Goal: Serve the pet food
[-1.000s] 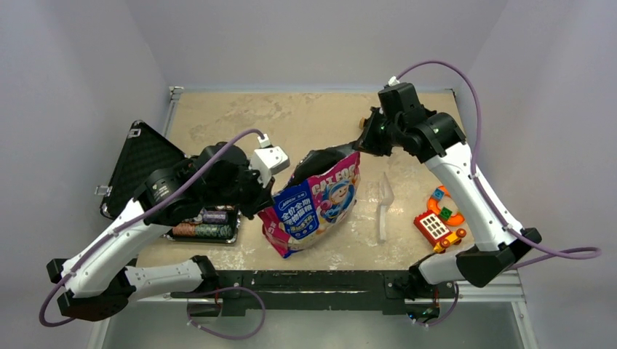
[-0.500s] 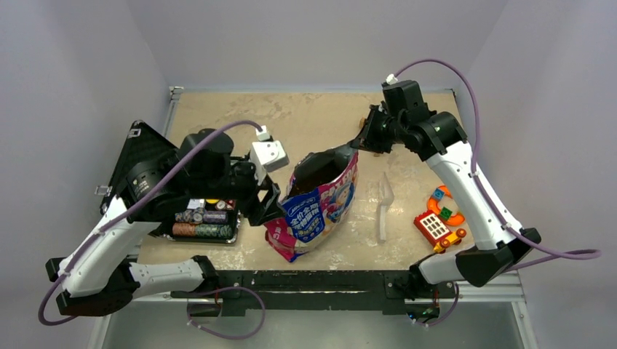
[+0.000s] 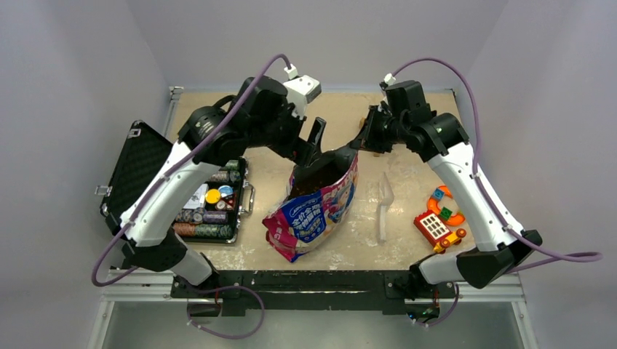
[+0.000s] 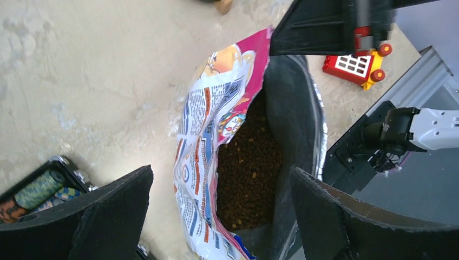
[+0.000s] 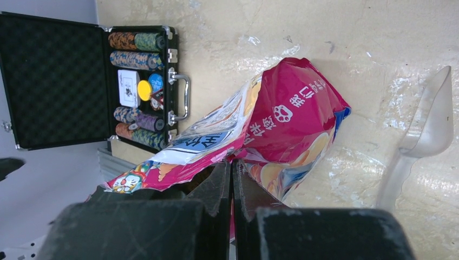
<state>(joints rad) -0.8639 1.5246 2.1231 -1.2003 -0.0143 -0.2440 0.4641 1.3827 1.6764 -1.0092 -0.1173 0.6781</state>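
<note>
The pink-blue-white printed foil bag (image 3: 316, 211) stands in the middle of the table with its mouth open. Brown kibble, the pet food (image 4: 251, 168), fills its inside (image 3: 313, 178). My right gripper (image 3: 361, 142) is shut on the bag's upper right rim; in the right wrist view the foil edge is pinched between its fingers (image 5: 233, 168). My left gripper (image 3: 313, 145) hangs above the left side of the bag's mouth, wide open and holding nothing; in its wrist view the left gripper (image 4: 221, 179) straddles the printed rim without touching it.
A clear plastic scoop (image 3: 383, 200) lies on the table right of the bag. An open black case of poker chips (image 3: 211, 203) sits at the left. Colourful toy blocks (image 3: 440, 222) lie at the right, near the table's edge.
My left gripper let go of the bag's lower left side, opened wide, and swung up and back over the bag's mouth. The bag's mouth now gapes wider. The right arm barely moved.
</note>
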